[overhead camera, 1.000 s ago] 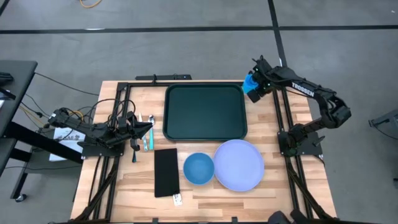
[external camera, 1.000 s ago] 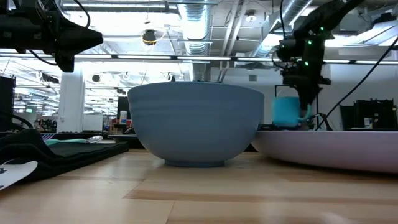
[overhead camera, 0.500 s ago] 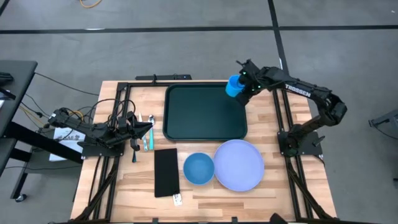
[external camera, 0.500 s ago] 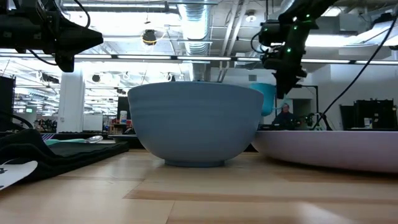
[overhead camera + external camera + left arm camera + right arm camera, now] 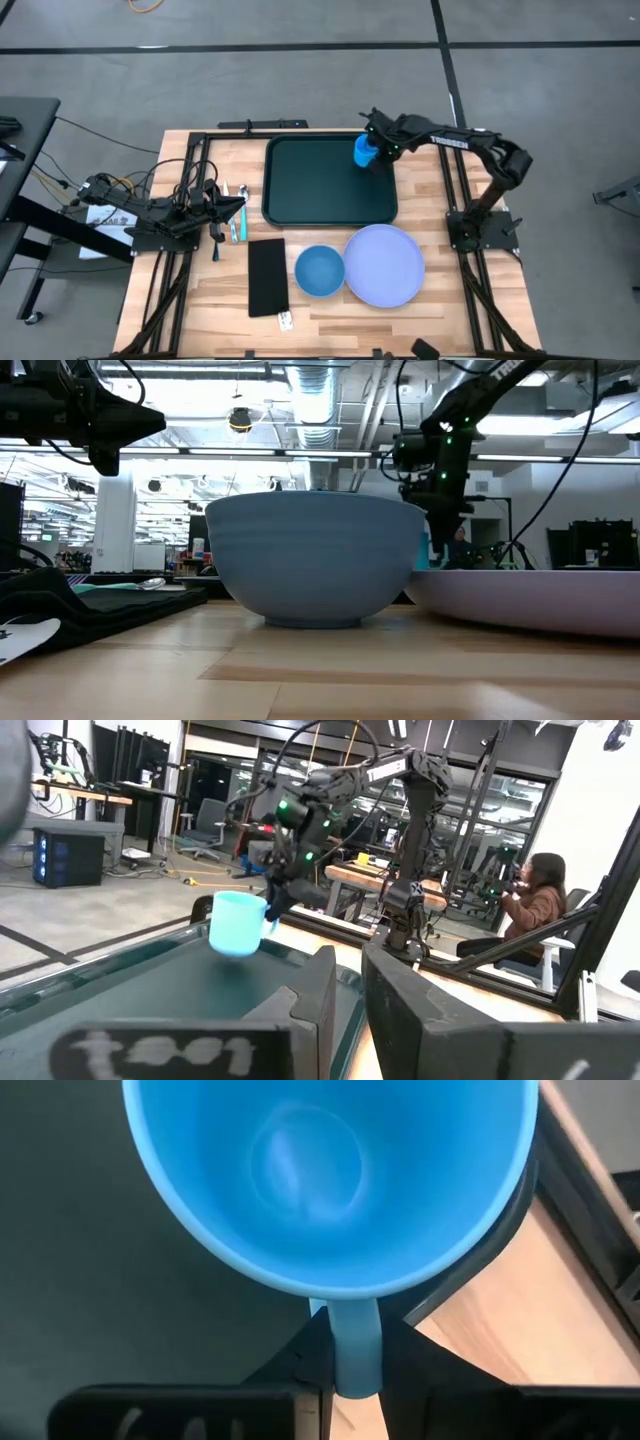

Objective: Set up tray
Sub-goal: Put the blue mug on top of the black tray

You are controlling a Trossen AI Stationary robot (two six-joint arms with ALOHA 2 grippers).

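The light blue cup [image 5: 364, 152] hangs over the far right corner of the dark green tray [image 5: 310, 190], which lies flat on the table. My right gripper [image 5: 379, 150] is shut on the cup. The left wrist view shows the cup [image 5: 237, 923] upright, just above the tray floor [image 5: 150, 980]. In the low view the blue bowl hides nearly all of the cup below my right gripper [image 5: 440, 510]. My left gripper [image 5: 238, 203] rests at the table's left side beside the cutlery, fingers close together [image 5: 348, 1010]. My right gripper holds the cup by its handle [image 5: 355, 1350], pinched between the two fingers. The fingers come slanting down from the table's right side, and the right wrist view looks into the cup's open mouth [image 5: 320, 1170]. The cup is upright and lifted clear above the tray.
Near the front edge stand the blue bowl [image 5: 320, 271] and the lavender plate [image 5: 385, 264]. A black napkin [image 5: 267, 277] lies left of the bowl. Cutlery [image 5: 232, 218] lies between the tray and my left arm. A person [image 5: 530, 910] sits in the room beyond.
My right gripper has carried the cup toward the table's left, from beyond the tray's right rim to above the tray's far right corner, staying shut on the handle. In the low view the cup has passed behind the blue bowl.
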